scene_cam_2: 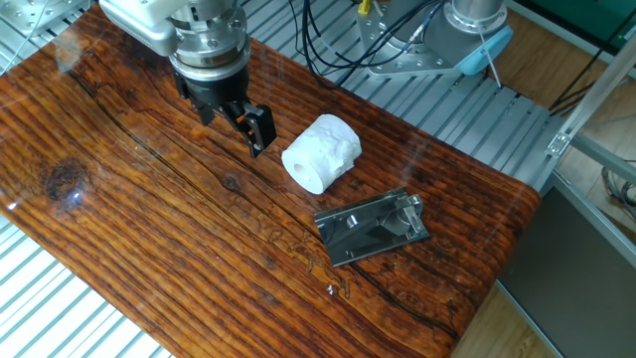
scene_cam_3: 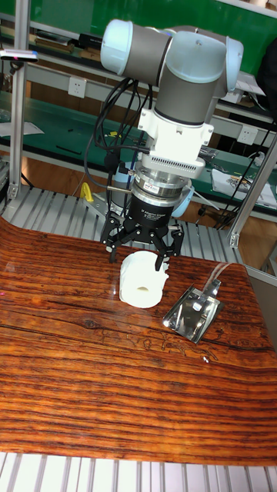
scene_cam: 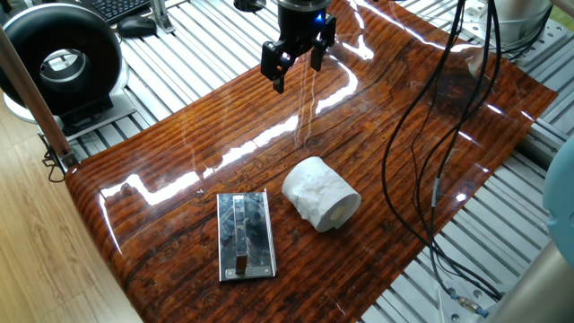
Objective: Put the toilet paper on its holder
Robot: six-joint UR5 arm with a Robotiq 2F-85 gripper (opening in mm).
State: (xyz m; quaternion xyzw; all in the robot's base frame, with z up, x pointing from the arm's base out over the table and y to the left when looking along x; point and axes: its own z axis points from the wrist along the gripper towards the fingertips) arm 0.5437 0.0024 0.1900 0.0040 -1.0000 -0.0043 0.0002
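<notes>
The toilet paper (scene_cam: pixel 320 194) is a white roll lying on its side on the wooden tabletop, also seen as the toilet paper (scene_cam_2: pixel 321 152) and the toilet paper (scene_cam_3: pixel 144 277). The holder (scene_cam: pixel 245 235) is a shiny chrome plate with a raised bar, flat on the table beside the roll; it shows again as the holder (scene_cam_2: pixel 373 228) and the holder (scene_cam_3: pixel 192 311). My gripper (scene_cam: pixel 295 61) hangs open above the table, apart from the roll, with nothing between its fingers. In the other views the gripper (scene_cam_2: pixel 243 125) and gripper (scene_cam_3: pixel 138 245) sit just beyond the roll.
A large black-and-white ring-shaped device (scene_cam: pixel 61 63) stands off the table's corner. Black cables (scene_cam: pixel 421 135) hang over the table's side. A keyboard and mouse (scene_cam: pixel 136 25) lie behind. The table's edge (scene_cam_2: pixel 507 249) drops near the holder.
</notes>
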